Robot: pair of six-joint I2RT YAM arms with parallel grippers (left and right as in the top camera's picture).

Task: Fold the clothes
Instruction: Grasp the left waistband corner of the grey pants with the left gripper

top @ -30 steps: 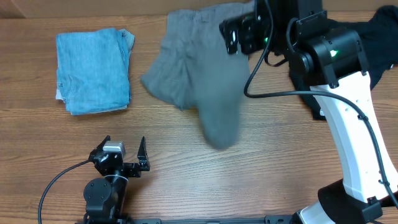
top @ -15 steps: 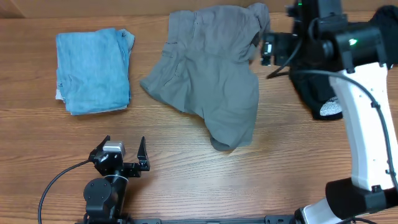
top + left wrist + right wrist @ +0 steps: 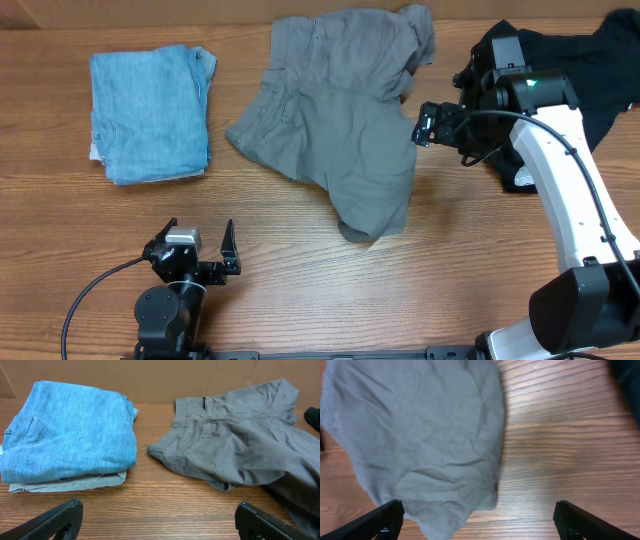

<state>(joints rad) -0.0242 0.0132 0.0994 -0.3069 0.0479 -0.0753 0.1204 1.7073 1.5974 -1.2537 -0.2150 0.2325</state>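
Okay, shorts [image 3: 340, 130] lie crumpled at far middle of the desk [image 3: 300, 300], between the blue pile [image 3: 150, 115] on the left and the black garment [image 3: 590, 60] on the right. Both claws are wide open and empty: right claw [image 3: 422, 125] just off the shorts' right edge, left claw [image 3: 196, 242] parked near. I'd smooth first, then pinch the near leg hem and carry it low to the waistband. Versus a second ago, the right claw has left the waistband and swung right, and the cloth has settled flatter.
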